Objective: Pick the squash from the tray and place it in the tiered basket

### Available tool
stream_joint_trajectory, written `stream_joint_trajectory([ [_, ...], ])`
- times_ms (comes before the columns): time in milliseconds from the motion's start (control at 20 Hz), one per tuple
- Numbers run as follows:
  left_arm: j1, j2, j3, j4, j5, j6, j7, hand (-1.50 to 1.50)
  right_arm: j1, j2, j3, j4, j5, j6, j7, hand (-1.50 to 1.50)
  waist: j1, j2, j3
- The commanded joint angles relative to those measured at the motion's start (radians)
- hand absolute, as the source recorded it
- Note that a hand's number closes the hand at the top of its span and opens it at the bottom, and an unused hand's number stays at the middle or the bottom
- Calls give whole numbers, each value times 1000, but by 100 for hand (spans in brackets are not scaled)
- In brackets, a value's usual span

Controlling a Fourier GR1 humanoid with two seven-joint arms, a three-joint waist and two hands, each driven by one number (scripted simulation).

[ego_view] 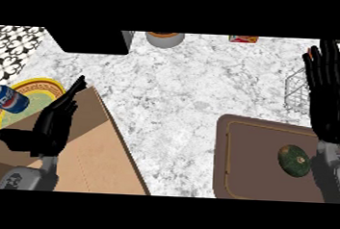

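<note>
A white and grey marbled stone table (195, 98) fills most of the view, with a strip of black-and-white patterned tile (12, 47) along its far left. A tan cardboard box (93, 151) lies at the lower left, and a flat brown rectangular tray (260, 159) with a thin raised rim sits at the lower right. A black boxy object (91, 40) stands at the far edge, left of centre. A round yellow plate with a patterned border (39, 89) lies by the left edge, partly under the box, and a blue and white drink can (6, 98) lies on its side on it.

The right robot hand (329, 89) hangs above the tray's far right corner, fingers straight and spread upward, holding nothing. Just to its left shows part of a wire tiered basket (295, 90). The left robot hand (48, 123) rests over the box, fingers relaxed and pointing away, thumb out to the left.

The dark green rounded squash (294, 161) lies on the tray, towards its right side, just beside the right forearm and untouched by either hand.

A white round container with an orange-brown rim (165, 39) and a small red and yellow packet (243, 39) sit at the far edge.
</note>
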Motion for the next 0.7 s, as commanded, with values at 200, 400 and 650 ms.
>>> stream_joint_trajectory([
  [200, 54, 165, 31, -8, -163, 100, 37, 0, 221, 27, -166, -24, -82, -68, -40, 150, -66, 43, -21],
  [400, 49, 93, 25, -15, -164, 140, 37, 0, 378, -12, -288, 151, 52, -286, 48, -150, -132, 84, -21],
  [650, 69, 121, 16, -10, -240, 118, 130, 0, 503, 57, -314, 82, 76, -382, 23, -150, -92, 49, -29],
])
